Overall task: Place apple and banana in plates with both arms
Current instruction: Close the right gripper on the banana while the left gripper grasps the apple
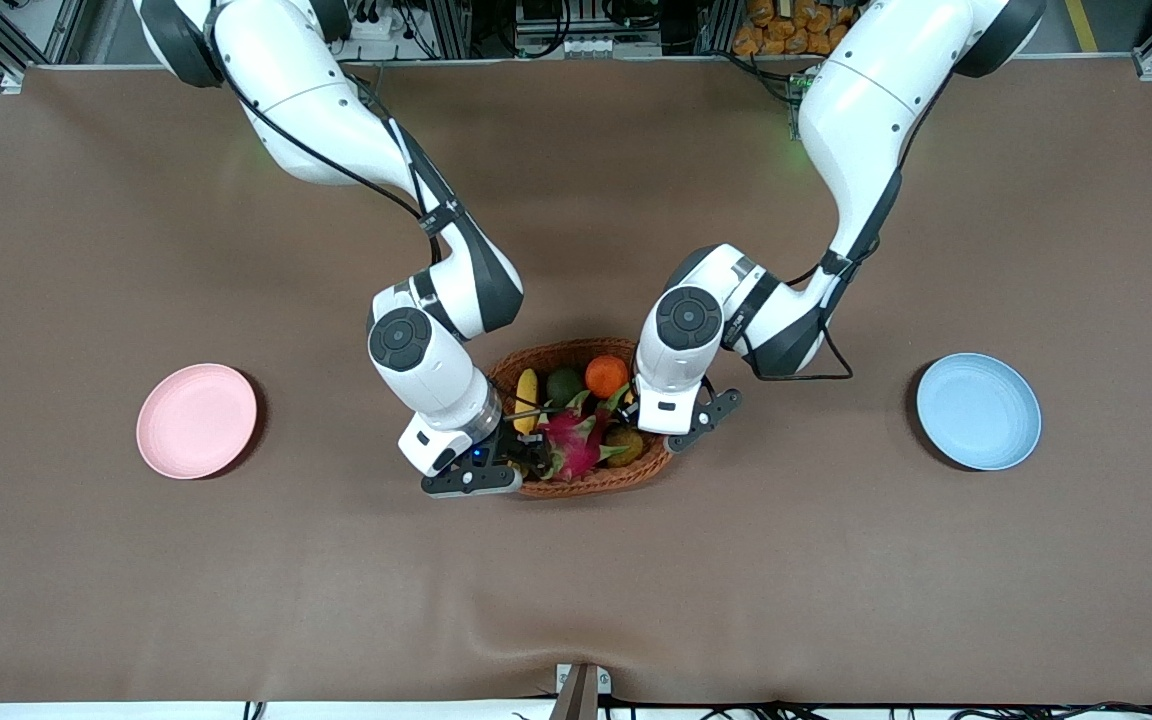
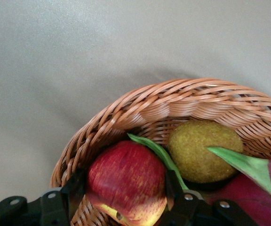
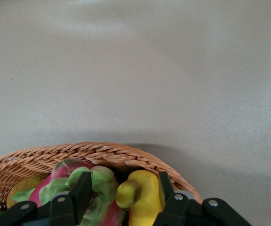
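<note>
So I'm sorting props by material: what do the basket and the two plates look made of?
The basket looks like woven wicker or rattan: tan strands braided along the rim, slightly glossy. The pink plate and blue plate look like moulded plastic, going by their even pastel colour and smooth matte finish, though melamine or ceramic is possible.

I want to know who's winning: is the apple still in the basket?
Yes. The apple sits inside the basket, between the left gripper's fingers.

Both arms reach down to mid-desk, wrists bent low. Left gripper (image 2: 125, 197) at 3 o'clock, right gripper (image 3: 121, 200) at 9 o'clock, fingers parted on both.
</note>
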Robot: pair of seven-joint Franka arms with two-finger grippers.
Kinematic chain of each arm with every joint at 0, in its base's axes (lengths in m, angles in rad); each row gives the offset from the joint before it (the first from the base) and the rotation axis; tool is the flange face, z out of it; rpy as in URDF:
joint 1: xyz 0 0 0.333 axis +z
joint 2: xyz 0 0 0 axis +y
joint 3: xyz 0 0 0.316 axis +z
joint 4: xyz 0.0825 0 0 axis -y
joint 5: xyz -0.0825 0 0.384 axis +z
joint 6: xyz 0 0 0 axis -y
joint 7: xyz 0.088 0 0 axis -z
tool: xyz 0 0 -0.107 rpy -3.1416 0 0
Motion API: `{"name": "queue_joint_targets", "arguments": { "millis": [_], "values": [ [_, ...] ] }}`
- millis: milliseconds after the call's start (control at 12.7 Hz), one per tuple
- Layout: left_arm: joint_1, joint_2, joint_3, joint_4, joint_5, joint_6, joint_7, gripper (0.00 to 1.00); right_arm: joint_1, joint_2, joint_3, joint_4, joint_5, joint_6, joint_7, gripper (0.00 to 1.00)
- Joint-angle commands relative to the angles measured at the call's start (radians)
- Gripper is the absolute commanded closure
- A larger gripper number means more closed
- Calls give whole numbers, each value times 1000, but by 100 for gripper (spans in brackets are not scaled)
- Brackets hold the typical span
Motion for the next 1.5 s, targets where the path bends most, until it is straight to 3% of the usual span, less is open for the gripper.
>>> {"name": "queue_joint_targets", "arguments": {
  "millis": [0, 236, 552, 1103, 1419],
  "values": [
    [-17, 5, 7, 17, 27, -17, -25, 100, 9, 15, -11, 26, 9, -20, 12, 35],
    [-17, -19, 9, 27, 27, -67, -20, 100, -3, 15, -11, 24, 9, -30, 12, 36],
    [8, -125, 7, 30, 27, -170, 27, 100, -6, 15, -11, 18, 11, -39, 13, 38],
    [196, -302, -7, 31, -30, -346, 364, 100, -12, 15, -11, 12, 20, -69, 66, 40],
    [295, -339, -7, 31, -38, -394, 550, 100, -11, 15, -11, 11, 18, -69, 67, 52]
  ]
}}
